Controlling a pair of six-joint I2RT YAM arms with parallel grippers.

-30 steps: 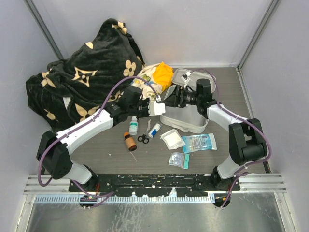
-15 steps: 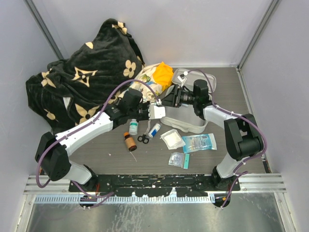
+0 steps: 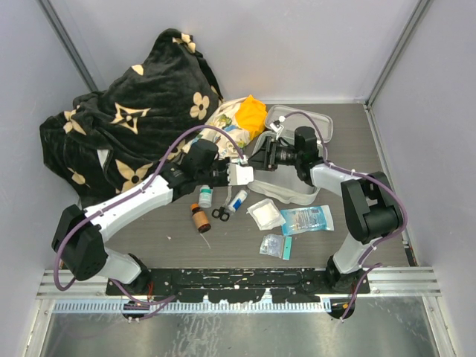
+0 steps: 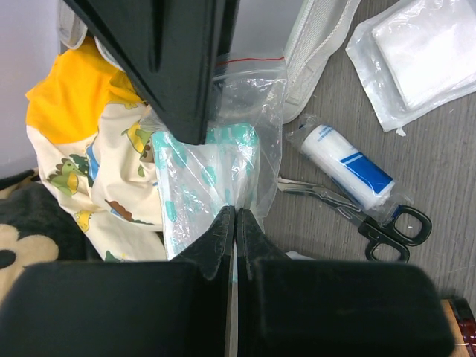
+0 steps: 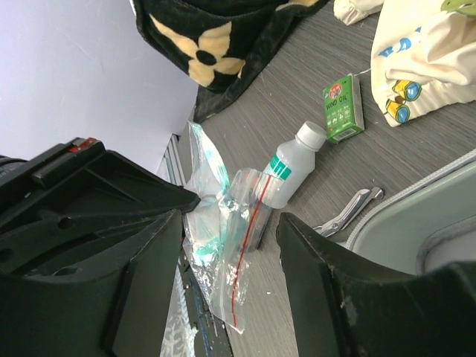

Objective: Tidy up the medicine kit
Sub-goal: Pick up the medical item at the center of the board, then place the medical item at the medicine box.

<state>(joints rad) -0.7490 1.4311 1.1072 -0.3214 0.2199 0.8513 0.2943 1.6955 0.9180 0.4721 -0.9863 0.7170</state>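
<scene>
— Medicine kit [image 3: 290, 195]: how is it lying?
— Open, right of centre, long axis running left to right, lid rearward. Right gripper [image 3: 256, 158] is reaching further left than before, jaws gaping halfway around one zip bag [image 3: 242, 175]; left gripper [image 3: 235, 171] is pinching it tight. One white bottle [image 3: 205, 196], one brown bottle [image 3: 198, 219], one scissors [image 3: 221, 213] are lying nearby

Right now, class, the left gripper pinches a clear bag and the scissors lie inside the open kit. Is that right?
Not quite. The left gripper does pinch the bag, and the kit is open, but the scissors lie on the table beside a white roll, outside the kit. The left wrist view shows it.
</scene>
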